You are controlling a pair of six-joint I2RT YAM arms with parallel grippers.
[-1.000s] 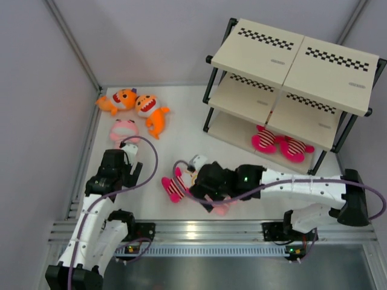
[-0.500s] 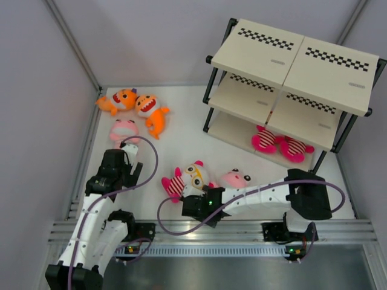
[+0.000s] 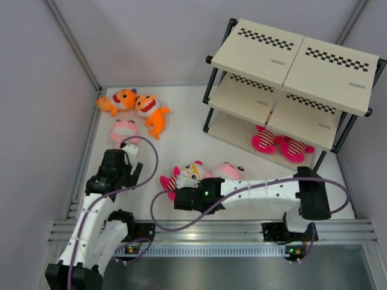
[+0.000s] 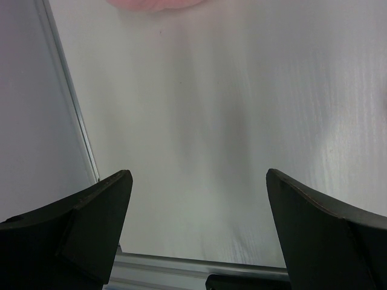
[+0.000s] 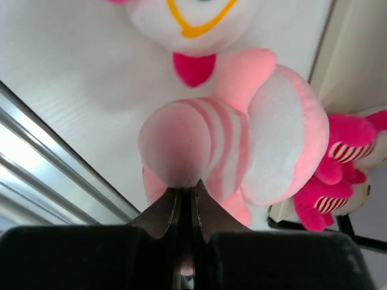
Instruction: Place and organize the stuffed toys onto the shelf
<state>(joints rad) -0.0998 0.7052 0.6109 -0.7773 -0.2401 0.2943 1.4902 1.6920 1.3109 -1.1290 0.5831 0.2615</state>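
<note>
My right gripper (image 5: 186,192) is shut on a rounded limb of a pale pink striped toy (image 5: 266,139), which lies on the table. From above, that toy (image 3: 230,171) shows beside my right gripper (image 3: 204,187), whose tips are hidden. A magenta-and-white striped toy with a white face (image 3: 183,176) lies just left of it. Two orange sharks (image 3: 138,105) and a second pale pink toy (image 3: 124,128) lie at the far left. My left gripper (image 4: 196,199) is open over bare table, below that pink toy (image 4: 151,3). Two magenta striped toys (image 3: 279,145) sit on the bottom board of the shelf (image 3: 290,60).
Grey walls close in the table on the left and at the back. An aluminium rail (image 3: 199,229) runs along the near edge, just on the near side of my right wrist. The shelf's black frame legs (image 3: 208,112) stand on the table right of centre.
My right gripper has gone from wide to shut, pinching the pale pink toy's limb. That gripper turned almost on the spot, and both toys there shifted slightly left. The left arm stayed still.
</note>
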